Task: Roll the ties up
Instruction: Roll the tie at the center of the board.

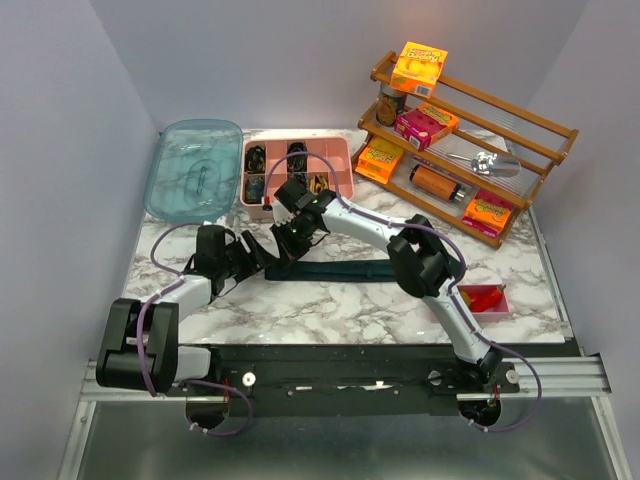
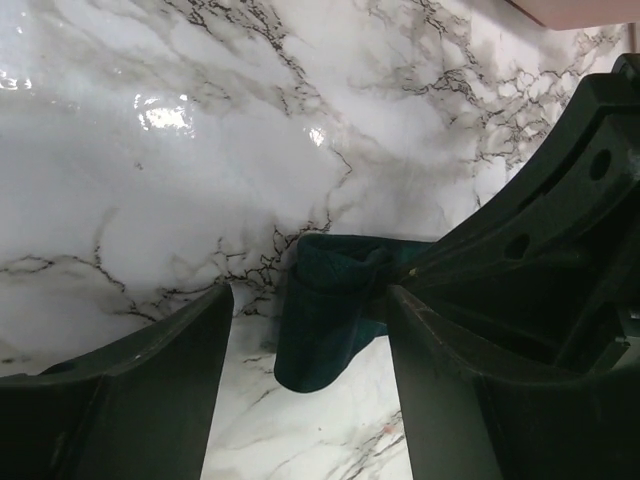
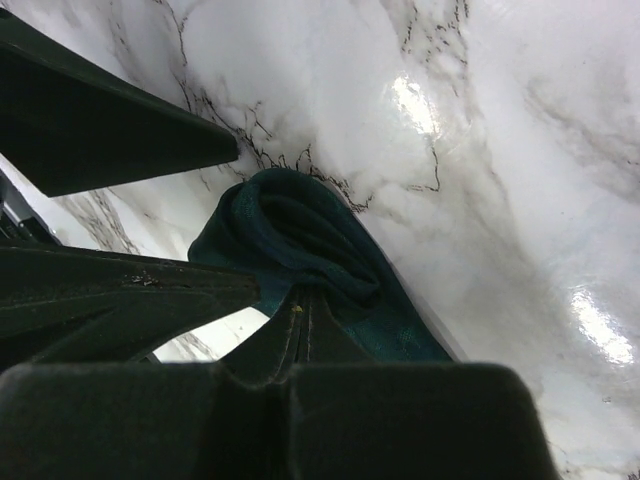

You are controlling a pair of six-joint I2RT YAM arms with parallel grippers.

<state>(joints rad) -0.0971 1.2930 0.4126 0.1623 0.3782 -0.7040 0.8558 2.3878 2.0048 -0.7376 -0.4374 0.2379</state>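
Note:
The dark teal tie [image 1: 340, 271] lies across the middle of the marble table, its long part flat and running right. Its left end is curled into a loose small roll [image 3: 300, 230]. My right gripper [image 1: 287, 243] reaches down onto that roll, and in the right wrist view its fingers [image 3: 302, 308] are shut on the tie's folded edge. My left gripper [image 1: 268, 256] is open just left of it. In the left wrist view the rolled end [image 2: 325, 310] sits between its spread fingers [image 2: 308, 295], which do not touch it.
A pink divided tray [image 1: 335, 160] with dark coils stands at the back. A teal lid [image 1: 195, 170] lies to its left. A wooden rack [image 1: 470, 140] with boxes and cans fills the back right. A small red tray [image 1: 487, 298] sits on the right.

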